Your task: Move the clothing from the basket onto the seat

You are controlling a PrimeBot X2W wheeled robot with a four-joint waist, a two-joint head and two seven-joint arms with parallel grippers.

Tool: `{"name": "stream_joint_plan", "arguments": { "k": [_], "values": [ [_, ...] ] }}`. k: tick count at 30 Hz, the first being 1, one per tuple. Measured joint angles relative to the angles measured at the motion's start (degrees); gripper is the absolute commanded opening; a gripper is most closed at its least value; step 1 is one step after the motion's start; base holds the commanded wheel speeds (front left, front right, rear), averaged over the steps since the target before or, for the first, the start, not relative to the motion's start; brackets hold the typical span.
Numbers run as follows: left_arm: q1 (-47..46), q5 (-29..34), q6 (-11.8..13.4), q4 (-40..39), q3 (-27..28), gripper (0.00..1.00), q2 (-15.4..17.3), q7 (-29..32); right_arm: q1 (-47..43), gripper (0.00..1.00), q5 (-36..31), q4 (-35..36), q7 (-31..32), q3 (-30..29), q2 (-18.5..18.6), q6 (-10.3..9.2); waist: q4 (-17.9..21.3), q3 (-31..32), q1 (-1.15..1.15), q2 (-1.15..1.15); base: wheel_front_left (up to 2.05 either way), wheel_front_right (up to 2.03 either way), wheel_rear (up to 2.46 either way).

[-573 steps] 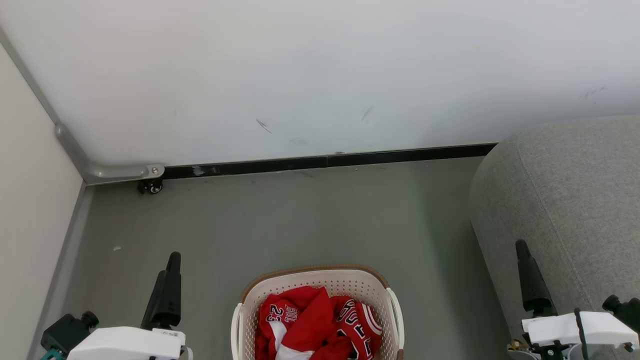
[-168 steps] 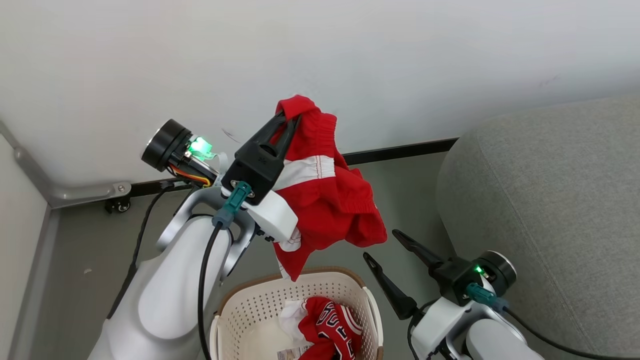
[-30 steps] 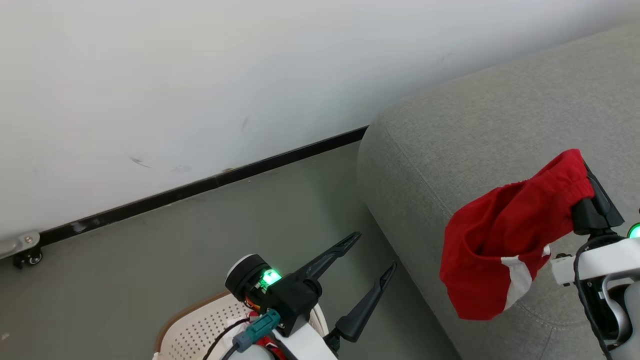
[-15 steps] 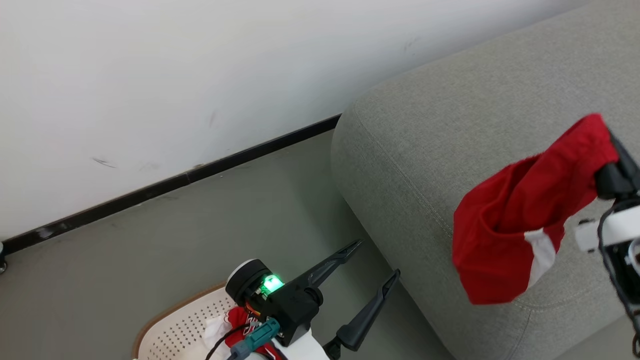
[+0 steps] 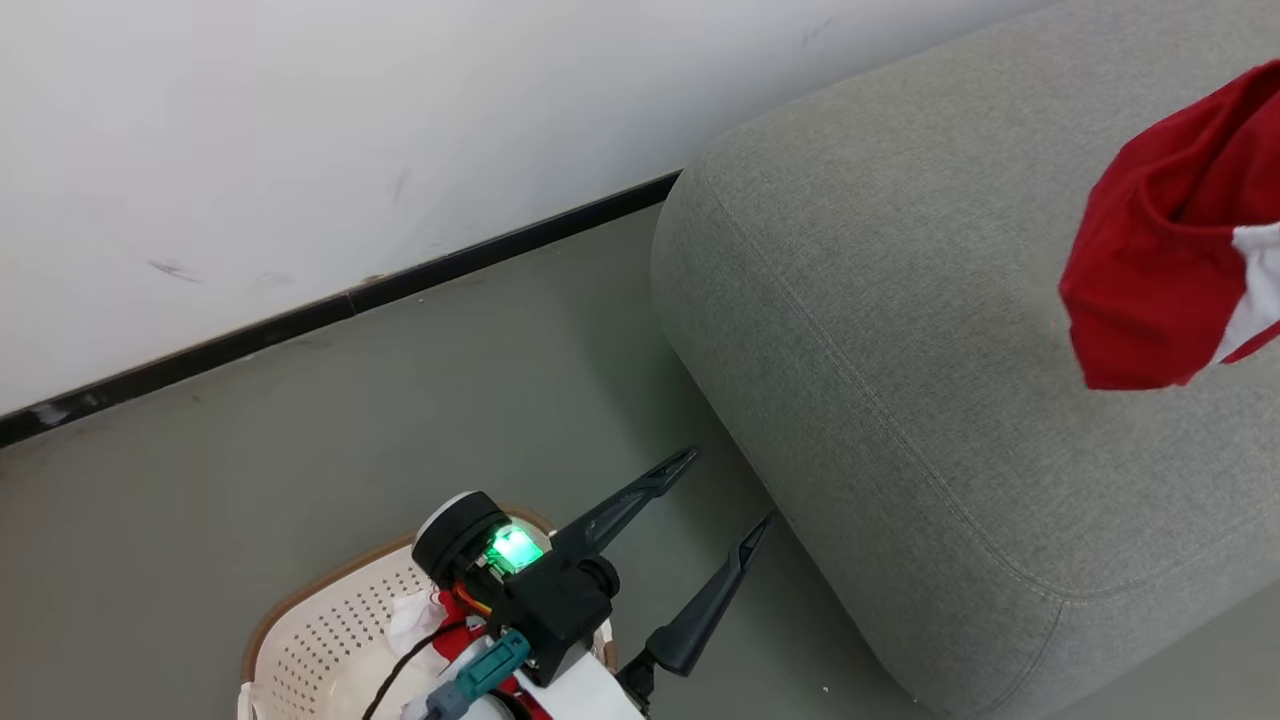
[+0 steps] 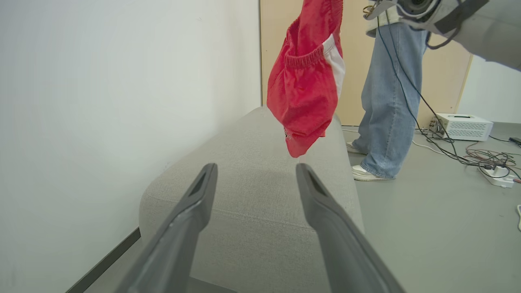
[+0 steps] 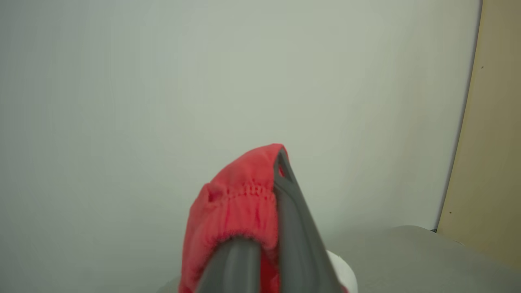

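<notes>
The right gripper [image 7: 273,169] is clenched on the gathered elastic waistband of a pair of red sports shorts [image 5: 1160,260] with a white side stripe. One dark finger lies over the bunched cloth and the other is half buried under it. The shorts hang limp and folded in the air over the large grey woven-fabric seat [image 5: 900,350]. In the head view they are at the 2 o'clock edge. In the left wrist view they dangle at 12 o'clock, with their lowest corner pointing down at the cushion. The left gripper [image 5: 728,488] is released and empty, its two fingers spread wide. It sits at 6 o'clock in the head view, aimed toward 2 o'clock at the seat's near corner. At 7 o'clock the cream-white perforated plastic basket [image 5: 330,640] with a brown rim stands on the grey floor [image 5: 400,420]. A scrap of red and white fabric [image 5: 412,622] shows inside it. A person's legs in blue jeans [image 6: 390,101] stand at 1 o'clock in the left wrist view.
</notes>
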State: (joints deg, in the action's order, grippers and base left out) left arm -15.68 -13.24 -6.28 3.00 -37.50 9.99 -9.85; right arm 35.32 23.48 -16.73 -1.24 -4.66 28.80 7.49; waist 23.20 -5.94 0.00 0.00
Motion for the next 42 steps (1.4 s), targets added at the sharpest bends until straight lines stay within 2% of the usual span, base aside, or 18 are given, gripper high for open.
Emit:
{"name": "stream_joint_plan", "arguments": {
  "k": [14,29,33,42],
  "values": [
    [-1.4,2.9,1.7,-6.8,0.7,1.00,1.9,2.4,11.3,0.00,-0.8,-8.0,2.3,-4.5,7.5,0.00,-3.0,-5.4,0.00,0.00,0.00,0.00,0.00],
    [-3.5,3.5,1.7,-11.6,0.1,1.00,2.5,4.8,13.5,0.00,-1.0,-16.9,1.0,-8.2,11.4,0.00,-6.2,-10.1,0.00,0.00,0.00,0.00,0.00],
    [-3.6,3.5,1.6,-11.8,-1.2,1.00,2.2,5.3,13.1,0.00,-1.1,-19.1,-0.5,-8.6,11.2,0.00,-6.9,-11.5,0.00,0.00,0.00,0.00,0.00],
    [-5.8,3.9,0.6,-12.4,-4.4,1.00,1.8,6.2,9.3,0.00,-2.3,-25.6,-4.5,-8.0,6.5,0.00,-7.8,-14.8,0.00,0.00,0.00,0.00,0.00]
  ]
}}
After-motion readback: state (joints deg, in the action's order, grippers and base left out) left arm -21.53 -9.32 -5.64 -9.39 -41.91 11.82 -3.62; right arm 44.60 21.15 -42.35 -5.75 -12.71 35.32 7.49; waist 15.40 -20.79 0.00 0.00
